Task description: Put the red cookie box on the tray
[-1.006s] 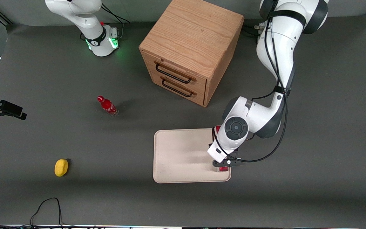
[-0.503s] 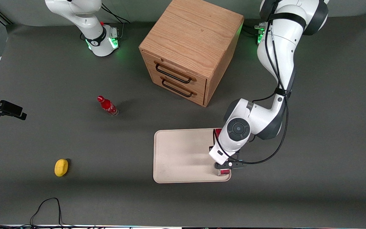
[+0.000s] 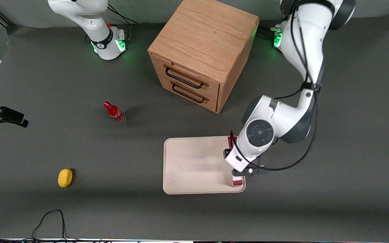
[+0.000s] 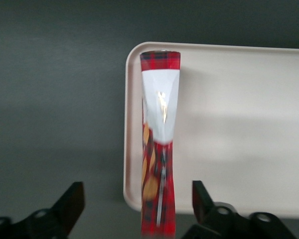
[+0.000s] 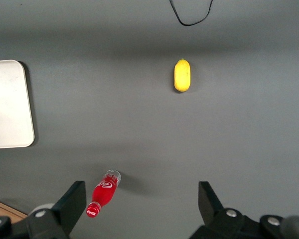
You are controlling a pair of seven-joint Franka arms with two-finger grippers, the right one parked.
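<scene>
The red cookie box (image 3: 237, 183) stands on its narrow edge on the cream-white tray (image 3: 194, 165), along the tray's rim toward the working arm's end. The arm's wrist covers most of it in the front view. In the left wrist view the box (image 4: 159, 149) shows as a thin red plaid strip with a white patch, on the tray (image 4: 239, 124). My left gripper (image 3: 241, 161) hangs above the box. It is open (image 4: 138, 199): the black fingers (image 4: 74, 201) stand wide apart on either side of the box and do not touch it.
A wooden drawer cabinet (image 3: 201, 54) stands farther from the front camera than the tray. A small red bottle (image 3: 114, 112) and a yellow oval object (image 3: 65, 177) lie toward the parked arm's end. A black cable (image 3: 51, 219) loops near the table's front edge.
The wrist has moved toward the working arm's end and looks larger, as if raised. More of the red box shows beneath it. The box stays on the tray.
</scene>
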